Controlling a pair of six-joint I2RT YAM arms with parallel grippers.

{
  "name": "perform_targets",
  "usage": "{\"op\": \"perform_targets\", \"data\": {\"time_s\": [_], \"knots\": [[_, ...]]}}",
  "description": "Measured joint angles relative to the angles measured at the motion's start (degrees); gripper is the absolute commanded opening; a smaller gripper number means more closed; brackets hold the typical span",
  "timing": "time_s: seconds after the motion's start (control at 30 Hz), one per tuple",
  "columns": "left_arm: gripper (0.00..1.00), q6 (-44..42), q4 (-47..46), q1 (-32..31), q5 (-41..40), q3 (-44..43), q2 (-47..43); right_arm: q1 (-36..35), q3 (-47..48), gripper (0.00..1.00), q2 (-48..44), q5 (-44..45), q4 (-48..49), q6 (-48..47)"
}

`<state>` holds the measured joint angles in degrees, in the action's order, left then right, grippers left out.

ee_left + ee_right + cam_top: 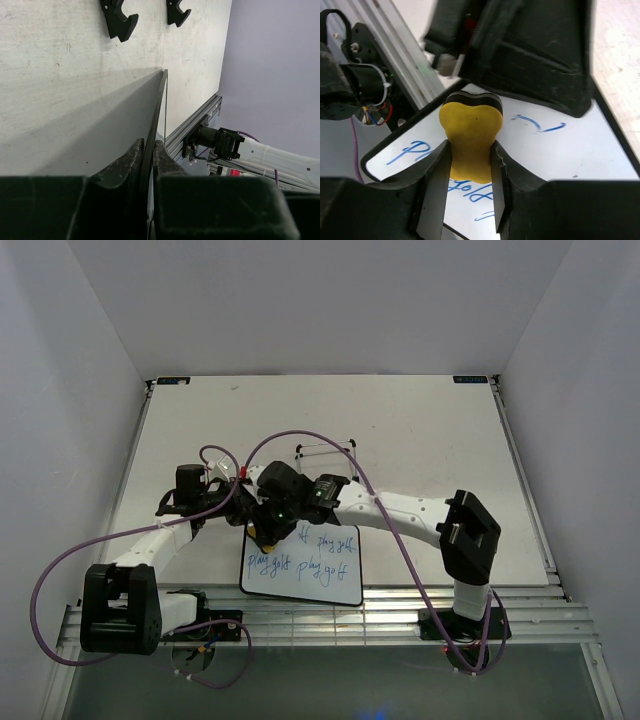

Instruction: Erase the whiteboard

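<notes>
The whiteboard [310, 575] is held up off the table near the table's front edge, with blue handwriting on it. My left gripper [243, 512] is shut on its upper left edge; the left wrist view shows the board edge-on [157, 107] between the fingers [127, 160]. My right gripper [470, 167] is shut on a yellow eraser block [470, 135] with a black base, pressed on the board's upper left area [560, 150]. In the top view the eraser [262, 533] sits under the right gripper [268, 525]. Blue strokes [540, 125] remain beside it.
A thin wire stand [325, 450] with black feet [120, 22] stands on the table behind the board. The aluminium rail [330, 625] runs along the table's front edge. Purple cables [300, 435] loop over both arms.
</notes>
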<state>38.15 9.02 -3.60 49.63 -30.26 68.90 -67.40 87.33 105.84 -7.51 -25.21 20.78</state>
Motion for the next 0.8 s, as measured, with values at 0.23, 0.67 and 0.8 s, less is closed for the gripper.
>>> {"op": "perform_targets", "data": {"time_s": [0.23, 0.67, 0.8], "knots": [[0.0, 0.02, -0.11, 0.0, -0.37, 0.11, 0.0, 4.46, -1.88, 0.34, -0.15, 0.26, -0.83, 0.28], [0.0, 0.22, -0.07, 0.0, -0.37, 0.22, -0.11, 10.1, -0.87, 0.34, 1.44, 3.28, -7.65, -1.55], [0.0, 0.22, 0.0, 0.07, -0.37, 0.22, -0.11, 9.9, 0.72, 0.33, 2.34, 3.26, -9.2, -1.99]]}}
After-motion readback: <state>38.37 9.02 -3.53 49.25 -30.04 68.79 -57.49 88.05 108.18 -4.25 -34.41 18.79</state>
